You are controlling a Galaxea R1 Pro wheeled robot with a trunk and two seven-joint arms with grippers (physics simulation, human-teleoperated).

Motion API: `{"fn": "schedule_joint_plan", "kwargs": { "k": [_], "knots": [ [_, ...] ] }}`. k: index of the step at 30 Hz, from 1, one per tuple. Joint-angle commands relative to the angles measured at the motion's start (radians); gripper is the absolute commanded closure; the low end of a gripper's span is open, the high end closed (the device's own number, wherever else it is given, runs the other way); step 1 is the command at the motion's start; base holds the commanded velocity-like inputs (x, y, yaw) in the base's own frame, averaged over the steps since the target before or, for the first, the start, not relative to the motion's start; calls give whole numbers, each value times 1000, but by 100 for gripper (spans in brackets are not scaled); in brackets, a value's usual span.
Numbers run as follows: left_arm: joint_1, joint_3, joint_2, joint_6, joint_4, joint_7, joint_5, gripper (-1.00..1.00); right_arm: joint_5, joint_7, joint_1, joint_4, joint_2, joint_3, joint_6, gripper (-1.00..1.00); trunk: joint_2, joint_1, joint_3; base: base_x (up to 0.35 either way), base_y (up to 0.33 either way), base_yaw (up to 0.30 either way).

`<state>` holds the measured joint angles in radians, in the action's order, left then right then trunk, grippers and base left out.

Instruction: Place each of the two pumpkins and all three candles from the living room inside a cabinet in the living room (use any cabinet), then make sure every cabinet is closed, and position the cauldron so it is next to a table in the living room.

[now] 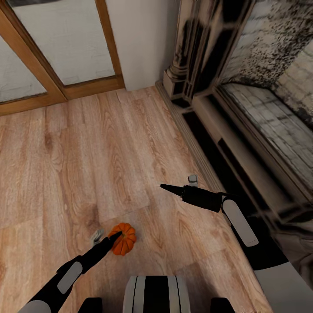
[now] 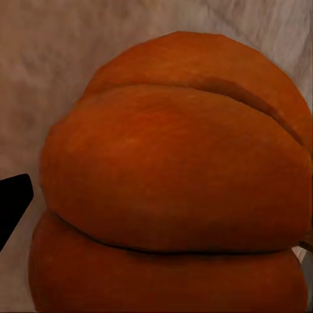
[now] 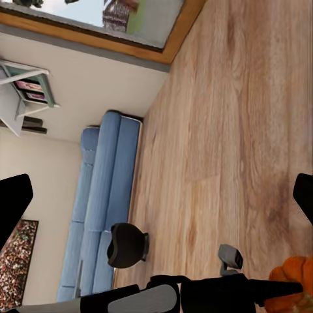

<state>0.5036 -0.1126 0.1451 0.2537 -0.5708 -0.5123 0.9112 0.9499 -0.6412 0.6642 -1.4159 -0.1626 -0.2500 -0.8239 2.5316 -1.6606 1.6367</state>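
Resting on wood floor (image 1: pixel 87 165): pumpkin (image 1: pixel 124 238), well away from fireplace (image 1: pixel 243 108).

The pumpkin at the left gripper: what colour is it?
Orange pumpkin, clearest in the left wrist view.

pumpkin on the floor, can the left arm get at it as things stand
Probably yes. In the head view the left end effector is already at the pumpkin, one finger against its near side, and the left wrist view shows it close up. Bare floor surrounds it. Whether the fingers have closed is unclear.
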Motion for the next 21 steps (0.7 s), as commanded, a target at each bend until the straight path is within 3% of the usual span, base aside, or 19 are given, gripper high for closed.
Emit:
{"fn": "schedule_joint_plan", "kwargs": {
  "k": [1,8,9,21],
  "knots": [
    [0,-2,0,-4,23,50,-14,-100,0,0,0,0,0,0,0,-100,0,0,-1,0,0,-207],
    [1,-4,-16,0,21,49,-14,-100,0,1,0,3,0,0,0,-100,0,0,-9,0,0,-207],
    [1,-4,-18,1,20,49,-14,100,0,1,0,3,0,0,0,-100,0,0,-11,0,0,-207],
    [1,-4,-22,-7,10,34,-14,100,0,0,0,2,0,1,0,-100,0,0,-14,0,0,-48]
  ]
}}
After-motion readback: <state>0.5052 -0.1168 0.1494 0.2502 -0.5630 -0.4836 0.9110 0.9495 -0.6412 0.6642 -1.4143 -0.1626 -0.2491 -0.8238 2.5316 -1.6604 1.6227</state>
